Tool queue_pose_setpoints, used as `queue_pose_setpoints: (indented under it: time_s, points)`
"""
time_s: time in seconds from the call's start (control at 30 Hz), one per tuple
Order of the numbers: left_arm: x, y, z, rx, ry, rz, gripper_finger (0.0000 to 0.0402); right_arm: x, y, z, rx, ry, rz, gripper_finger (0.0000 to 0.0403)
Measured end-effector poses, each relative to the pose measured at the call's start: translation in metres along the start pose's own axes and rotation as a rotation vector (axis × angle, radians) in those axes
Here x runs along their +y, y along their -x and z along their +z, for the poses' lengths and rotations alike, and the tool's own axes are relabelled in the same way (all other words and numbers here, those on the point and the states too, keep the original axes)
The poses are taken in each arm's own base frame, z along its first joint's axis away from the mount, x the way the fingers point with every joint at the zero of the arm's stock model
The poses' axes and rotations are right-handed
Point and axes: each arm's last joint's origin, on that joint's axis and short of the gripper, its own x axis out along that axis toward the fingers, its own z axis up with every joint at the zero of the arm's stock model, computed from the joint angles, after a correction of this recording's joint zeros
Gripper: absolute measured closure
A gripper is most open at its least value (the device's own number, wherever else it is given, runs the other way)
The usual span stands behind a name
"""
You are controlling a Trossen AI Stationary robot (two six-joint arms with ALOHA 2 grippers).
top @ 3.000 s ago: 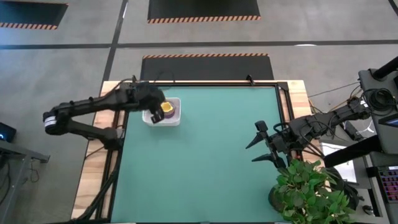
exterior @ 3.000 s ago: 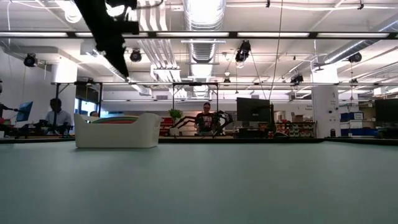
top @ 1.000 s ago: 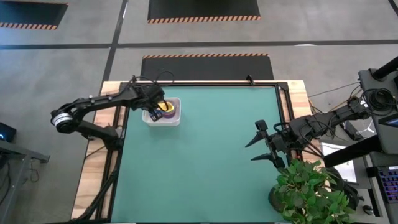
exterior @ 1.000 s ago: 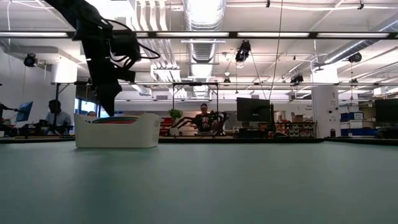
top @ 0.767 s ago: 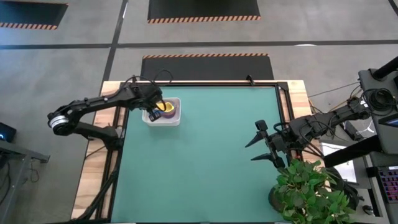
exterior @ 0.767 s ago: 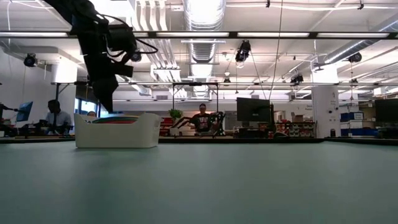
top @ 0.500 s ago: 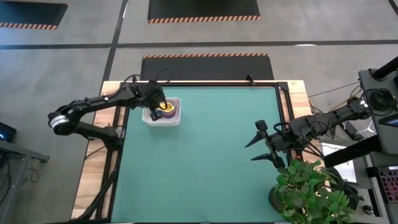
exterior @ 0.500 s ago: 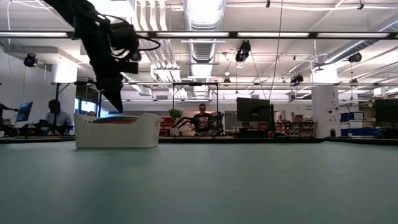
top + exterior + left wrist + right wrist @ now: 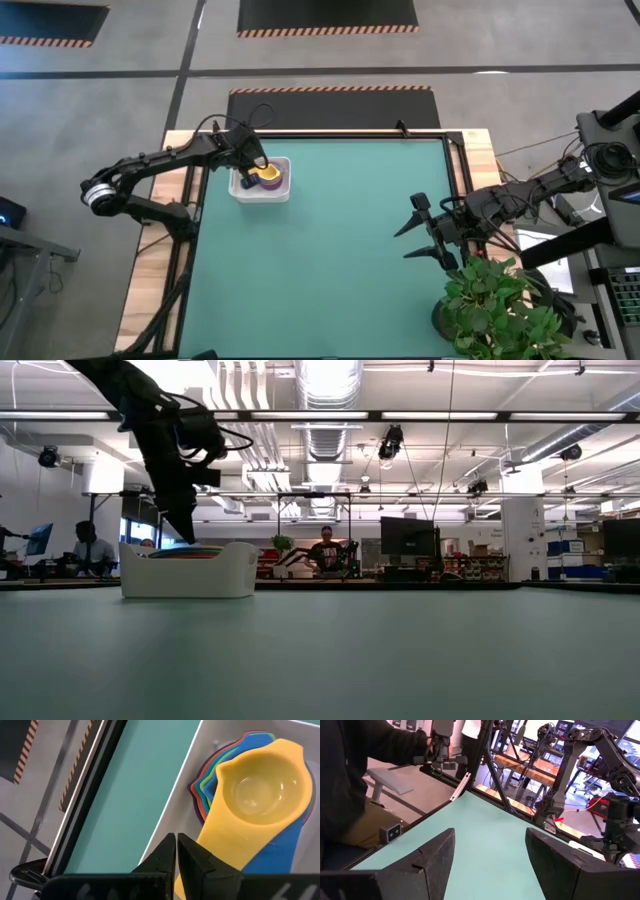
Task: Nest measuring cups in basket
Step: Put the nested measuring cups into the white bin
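Shifted slightly toward the far rim since a moment ago, the left gripper (image 9: 176,845) hovers over the white basket (image 9: 277,192), its fingers pinched together on nothing. Inside, smooth plastic measuring cups (image 9: 260,795) sit nested, round yellow scoop uppermost. Right gripper (image 9: 420,231) waits spread wide over the counter (image 9: 330,260).

My desk (image 9: 330,250) is a teal sheet framed by a dark rail, with bare wood strips along both sides. One thing sits directly on it: the white basket (image 9: 276,193), at about ten o'clock, just beside the left rail and near the far edge
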Motion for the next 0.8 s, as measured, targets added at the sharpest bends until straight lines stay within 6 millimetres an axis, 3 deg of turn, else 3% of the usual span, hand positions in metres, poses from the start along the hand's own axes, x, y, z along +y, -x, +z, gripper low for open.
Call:
queue_pose_setpoints:
  time_s: [0.8]
  points:
    - [-0.0019, -0.0083, -0.0068, 0.003, 0.007, 0.003, 0.0401, 0.0, 0.0, 0.0, 0.0, 0.0, 0.001, 0.0172]
